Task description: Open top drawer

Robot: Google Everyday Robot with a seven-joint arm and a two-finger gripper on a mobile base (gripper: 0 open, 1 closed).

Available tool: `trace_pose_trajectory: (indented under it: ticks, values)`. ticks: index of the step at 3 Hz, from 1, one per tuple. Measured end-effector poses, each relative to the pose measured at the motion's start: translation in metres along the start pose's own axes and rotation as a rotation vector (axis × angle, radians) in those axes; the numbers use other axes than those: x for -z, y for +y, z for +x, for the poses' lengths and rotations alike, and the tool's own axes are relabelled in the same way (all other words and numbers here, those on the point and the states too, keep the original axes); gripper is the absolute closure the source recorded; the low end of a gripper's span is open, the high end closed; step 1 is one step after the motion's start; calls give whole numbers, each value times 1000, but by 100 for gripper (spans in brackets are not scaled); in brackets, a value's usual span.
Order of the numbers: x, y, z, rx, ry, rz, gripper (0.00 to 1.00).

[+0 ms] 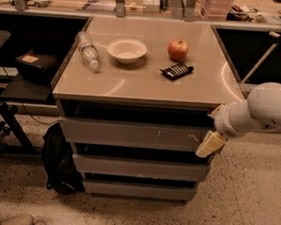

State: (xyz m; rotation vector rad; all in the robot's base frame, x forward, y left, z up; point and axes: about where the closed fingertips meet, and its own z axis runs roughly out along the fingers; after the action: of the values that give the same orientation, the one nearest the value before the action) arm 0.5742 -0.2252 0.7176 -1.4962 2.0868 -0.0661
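Cabinet with three grey drawer fronts, seen from the front and above. The top drawer [129, 134] lies directly under the surface [142, 88], with a dark gap between them; it is the widest front and carries small white scuffs right of centre. Two narrower drawers, the middle drawer [139, 168] and the bottom drawer [138, 189], sit below it. The white arm [267, 110] enters from the right edge of the view. Its yellowish end effector [211, 143] points down and to the left at the right end of the top drawer's front, over the lower right corner; contact cannot be confirmed. The end effector is spread open. On the surface, from left to right: a clear plastic bottle [88, 50] lying on its side, a white bowl [127, 50], a red apple [177, 50], and a dark packet [176, 70] just in front of the apple. A black backpack [60, 162] rests on the floor against the cabinet's left side.
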Motion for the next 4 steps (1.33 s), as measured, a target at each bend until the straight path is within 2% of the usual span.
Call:
trace_pose_trajectory:
  ticks: [1, 2, 3, 4]
  values:
    - [-4, 7, 0, 5, 2, 14, 0]
    - [-33, 40, 2, 16, 2, 28, 0]
    - [-78, 70, 13, 43, 39, 46, 0]
    - [-87, 70, 4, 63, 34, 63, 0]
